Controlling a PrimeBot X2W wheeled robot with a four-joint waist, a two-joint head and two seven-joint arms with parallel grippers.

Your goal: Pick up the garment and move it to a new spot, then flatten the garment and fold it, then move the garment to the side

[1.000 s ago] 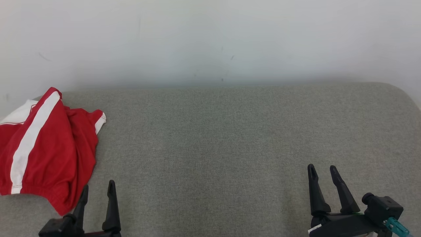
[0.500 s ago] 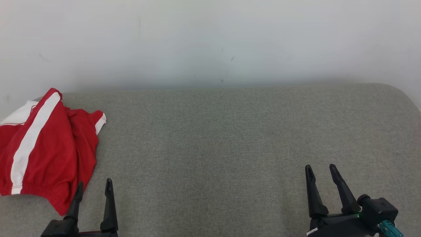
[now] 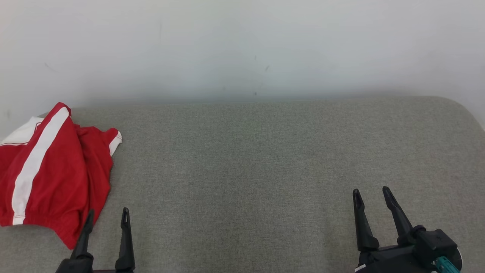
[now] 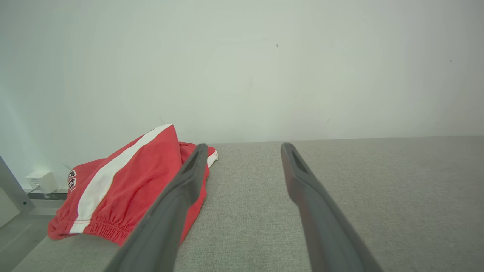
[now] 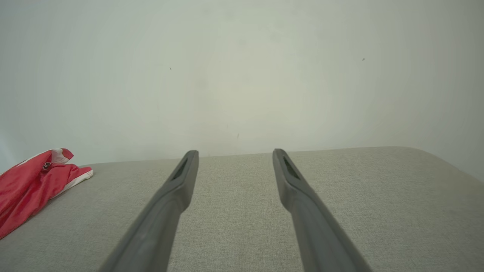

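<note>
The garment (image 3: 53, 174) is a red pair of shorts with white stripes, lying folded and a little rumpled at the far left of the grey cushioned surface (image 3: 265, 170). It also appears in the left wrist view as the garment (image 4: 124, 185) and at the left edge of the right wrist view as the garment (image 5: 30, 181). My left gripper (image 3: 107, 217) stands open at the lower left, its left finger just over the garment's near corner, nothing held. My right gripper (image 3: 371, 195) is open and empty at the lower right. In the wrist views the left gripper (image 4: 242, 149) and right gripper (image 5: 232, 155) show spread fingers.
A pale wall (image 3: 242, 45) rises behind the surface. The surface's right end is rounded. In the left wrist view a white wall socket (image 4: 41, 180) and a grey frame leg (image 4: 13, 185) lie past the left edge.
Both grippers have stayed almost in place in the head view. The garment has not moved.
</note>
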